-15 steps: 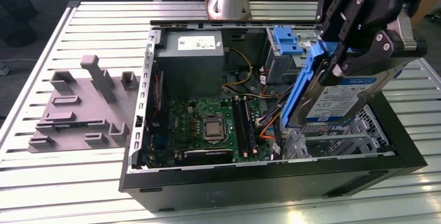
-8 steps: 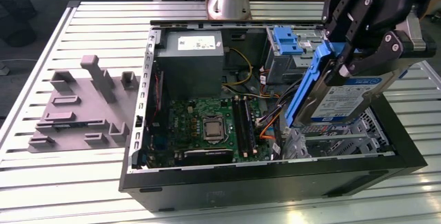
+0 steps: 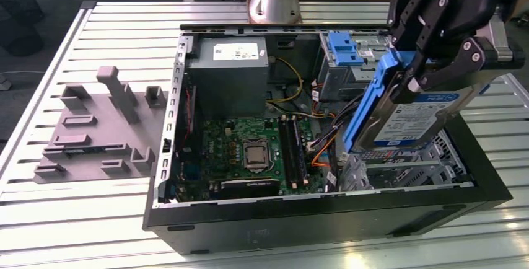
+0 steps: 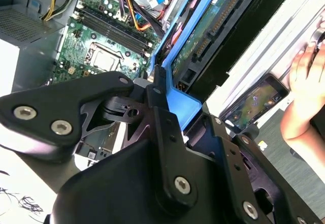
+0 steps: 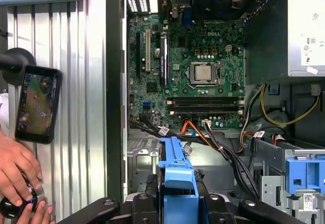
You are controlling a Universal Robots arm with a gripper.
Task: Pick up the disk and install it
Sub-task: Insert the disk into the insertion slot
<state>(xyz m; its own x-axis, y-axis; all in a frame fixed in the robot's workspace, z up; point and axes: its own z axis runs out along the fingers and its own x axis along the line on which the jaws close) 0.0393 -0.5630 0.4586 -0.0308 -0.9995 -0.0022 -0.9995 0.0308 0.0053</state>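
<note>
your pincer (image 3: 434, 64) grips the disk (image 3: 413, 117) by its blue frame, tilted above the open computer case (image 3: 331, 219).

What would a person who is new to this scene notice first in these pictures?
First comes the black end effector, shut on the disk in its blue frame, held tilted above the open computer case at the exterior view's right. Next is the green circuit board lying inside the case, with a big grey box behind it. In the first wrist view, a hand and a phone lie on the table beside the case.
</note>
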